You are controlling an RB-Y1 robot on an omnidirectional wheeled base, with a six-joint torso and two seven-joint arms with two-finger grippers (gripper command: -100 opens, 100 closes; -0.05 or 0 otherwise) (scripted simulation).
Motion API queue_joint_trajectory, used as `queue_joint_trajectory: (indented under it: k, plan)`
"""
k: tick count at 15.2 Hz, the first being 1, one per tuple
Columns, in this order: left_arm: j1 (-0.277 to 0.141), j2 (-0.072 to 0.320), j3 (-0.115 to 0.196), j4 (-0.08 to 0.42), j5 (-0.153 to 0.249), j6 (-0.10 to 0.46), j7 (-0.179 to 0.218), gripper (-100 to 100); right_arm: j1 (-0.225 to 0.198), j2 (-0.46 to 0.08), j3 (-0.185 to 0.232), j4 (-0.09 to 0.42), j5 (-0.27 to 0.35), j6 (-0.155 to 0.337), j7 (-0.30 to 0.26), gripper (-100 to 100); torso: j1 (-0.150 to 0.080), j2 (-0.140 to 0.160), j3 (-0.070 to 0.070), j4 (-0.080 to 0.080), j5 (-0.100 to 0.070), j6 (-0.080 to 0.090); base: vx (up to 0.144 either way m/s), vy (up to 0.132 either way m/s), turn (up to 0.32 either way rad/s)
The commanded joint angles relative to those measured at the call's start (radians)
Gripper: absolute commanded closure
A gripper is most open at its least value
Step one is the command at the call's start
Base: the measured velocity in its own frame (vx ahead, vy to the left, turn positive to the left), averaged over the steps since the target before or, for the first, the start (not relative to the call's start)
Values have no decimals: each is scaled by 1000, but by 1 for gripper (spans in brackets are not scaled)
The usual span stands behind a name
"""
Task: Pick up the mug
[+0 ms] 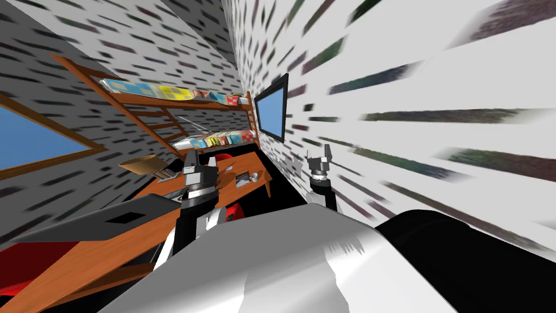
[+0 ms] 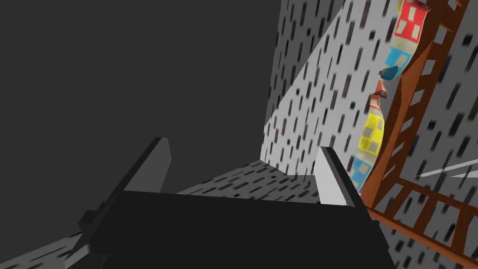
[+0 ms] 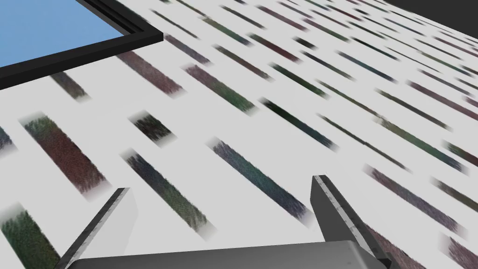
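A small white mug (image 1: 253, 176) stands near the far end of a long wooden desk (image 1: 103, 244), beside a flat dark object (image 1: 242, 181). My left gripper (image 1: 191, 158) is raised over the middle of the desk, short of the mug and apart from it. Its fingers (image 2: 158, 161) stand open with nothing between them, pointing up toward the ceiling and a wall corner. My right gripper (image 1: 320, 154) is held up next to the patterned wall, to the right of the desk. In the right wrist view that gripper (image 3: 224, 205) is open and empty.
A grey open laptop (image 1: 103, 220) lies on the near part of the desk, with a tan bowl (image 1: 138, 163) further back. A red chair (image 1: 232, 211) sits under the desk. A wooden bunk bed (image 1: 179, 98) fills the far end. A dark-framed window with blue sky behind it is set in the right wall.
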Motion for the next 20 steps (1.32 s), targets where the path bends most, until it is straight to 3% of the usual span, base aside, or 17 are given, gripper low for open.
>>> queue_joint_trajectory:
  k: [1, 4, 5, 8, 20]
  plan:
    - [-4, 29, 3, 8, 4, 13, 3, -100, 0, 0, 0, 0, 0, 0, 0, 0, 0, 0, 0, 0, 0, 0, 2, -6, -9]
    - [-19, 90, 16, 43, 20, 65, 17, -100, 0, 0, 0, 0, 0, 0, 0, 0, -1, -1, 0, 0, 0, 0, 11, -26, -26]
    - [-19, 90, 16, 43, 20, 65, 17, -100, 0, 0, 0, 0, 0, 0, 0, 0, -2, -1, -1, 0, 0, 0, 19, -32, -16]
    - [-45, 145, 37, 99, 47, 145, 41, -100, 0, 0, 0, 0, 0, 0, 0, 0, -2, -2, -1, 0, 0, 0, 23, -46, -36]
    - [-110, 224, 83, 234, 108, 359, 97, -100, 0, 0, 0, 0, 0, 0, 0, 0, -3, -3, -2, -1, -1, 0, 31, -48, -28]
